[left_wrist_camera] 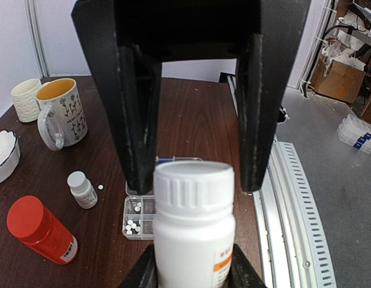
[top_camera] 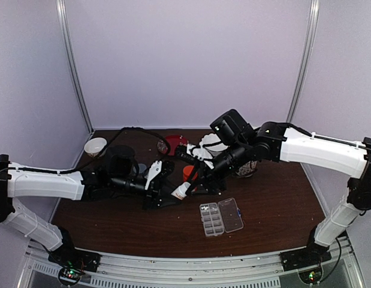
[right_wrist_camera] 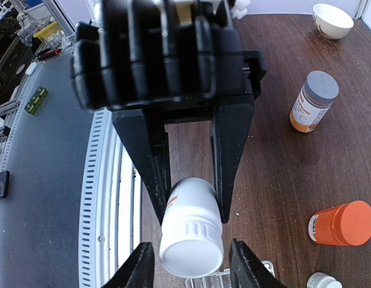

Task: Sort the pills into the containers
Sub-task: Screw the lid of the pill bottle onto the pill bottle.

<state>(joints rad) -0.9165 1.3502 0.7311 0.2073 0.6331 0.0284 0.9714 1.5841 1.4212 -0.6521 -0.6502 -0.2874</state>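
My left gripper (left_wrist_camera: 194,271) is shut on the body of a white bottle (left_wrist_camera: 194,234), which it holds off the table with the ribbed white cap (right_wrist_camera: 191,249) pointing at the right arm. My right gripper (right_wrist_camera: 188,264) is open; its fingers (right_wrist_camera: 132,267) flank the cap with a narrow gap on each side. In the top view the two grippers meet at the bottle (top_camera: 180,191) over the table's middle. The clear pill box (top_camera: 212,219) lies open in front, its lid (top_camera: 231,214) flat beside it. Several white pills (left_wrist_camera: 132,227) lie in its containers. One loose pill (left_wrist_camera: 100,187) lies on the table.
An orange bottle with a red cap (left_wrist_camera: 41,231) stands upright beside a small white bottle (left_wrist_camera: 82,189). A mug (left_wrist_camera: 62,114), a cream cup (left_wrist_camera: 26,99) and a white dish (left_wrist_camera: 2,156) stand further off. A grey-capped orange bottle (right_wrist_camera: 314,102) and a bowl (right_wrist_camera: 332,20) lie beyond.
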